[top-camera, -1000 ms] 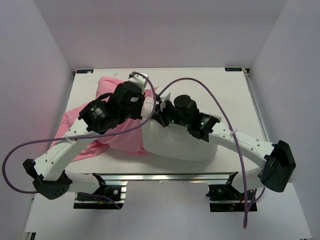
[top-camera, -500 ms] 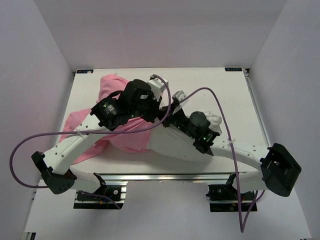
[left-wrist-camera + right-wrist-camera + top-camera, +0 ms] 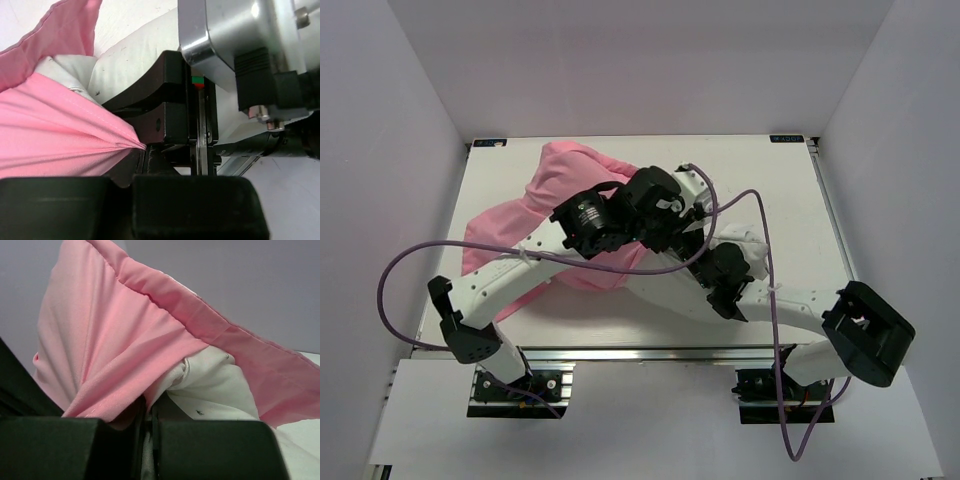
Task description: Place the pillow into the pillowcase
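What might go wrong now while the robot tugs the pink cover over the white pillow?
The left end effector pinches only a small tuck of the pillowcase, so the fabric may slip free when pulled. The right end effector seems to have pillow cloth caught along with the pink hem, so the pillow might get dragged instead of sliding inside.

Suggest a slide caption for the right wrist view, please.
Right gripper shut on the pillowcase edge, white pillow bunched just behind it.

plain pink pillowcase (image 3: 555, 185), plain white pillow (image 3: 215, 382)
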Tool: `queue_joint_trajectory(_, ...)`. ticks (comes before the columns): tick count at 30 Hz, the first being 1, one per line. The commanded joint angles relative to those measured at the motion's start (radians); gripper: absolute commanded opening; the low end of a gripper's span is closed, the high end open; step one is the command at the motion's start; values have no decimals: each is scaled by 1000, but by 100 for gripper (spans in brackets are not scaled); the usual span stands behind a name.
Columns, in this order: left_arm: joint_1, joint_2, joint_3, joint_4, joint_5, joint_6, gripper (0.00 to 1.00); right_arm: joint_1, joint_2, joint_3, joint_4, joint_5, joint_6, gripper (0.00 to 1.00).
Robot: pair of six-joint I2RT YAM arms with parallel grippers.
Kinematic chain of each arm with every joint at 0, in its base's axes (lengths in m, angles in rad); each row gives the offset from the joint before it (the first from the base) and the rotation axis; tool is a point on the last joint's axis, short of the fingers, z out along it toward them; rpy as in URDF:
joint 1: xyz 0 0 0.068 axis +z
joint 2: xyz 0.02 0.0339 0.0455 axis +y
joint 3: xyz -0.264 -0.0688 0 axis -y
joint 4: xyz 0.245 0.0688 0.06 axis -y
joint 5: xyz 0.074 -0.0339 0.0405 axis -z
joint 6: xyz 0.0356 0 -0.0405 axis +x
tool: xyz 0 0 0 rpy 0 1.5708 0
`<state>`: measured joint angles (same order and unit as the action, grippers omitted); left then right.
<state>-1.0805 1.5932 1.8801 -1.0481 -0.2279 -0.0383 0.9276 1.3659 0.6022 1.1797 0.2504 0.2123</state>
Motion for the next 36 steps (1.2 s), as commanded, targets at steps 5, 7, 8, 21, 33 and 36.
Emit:
queue_joint_trajectory(5, -242, -64, -173, 384, 609, -150, 0, 22, 15, -11, 365, 320, 56, 0)
queue_joint_trajectory(7, -242, -152, -269, 405, 521, -198, 0, 2, -31, -44, 354, 334, 87, 0)
queue_joint_trajectory(8, -240, -188, -354, 418, 383, -237, 0, -21, -53, -51, 301, 320, 107, 0)
queue_joint_trajectory(21, -105, -443, -593, 585, 18, -267, 0, -168, -298, 91, -385, -299, 213, 0)
queue_joint_trajectory(33, 65, -219, -319, 629, 67, -275, 0, -61, -53, 29, -9, -651, 206, 0)
queue_joint_trajectory(36, 120, -165, -216, 609, 82, -291, 0, -50, -7, -13, 131, -689, 214, 0)
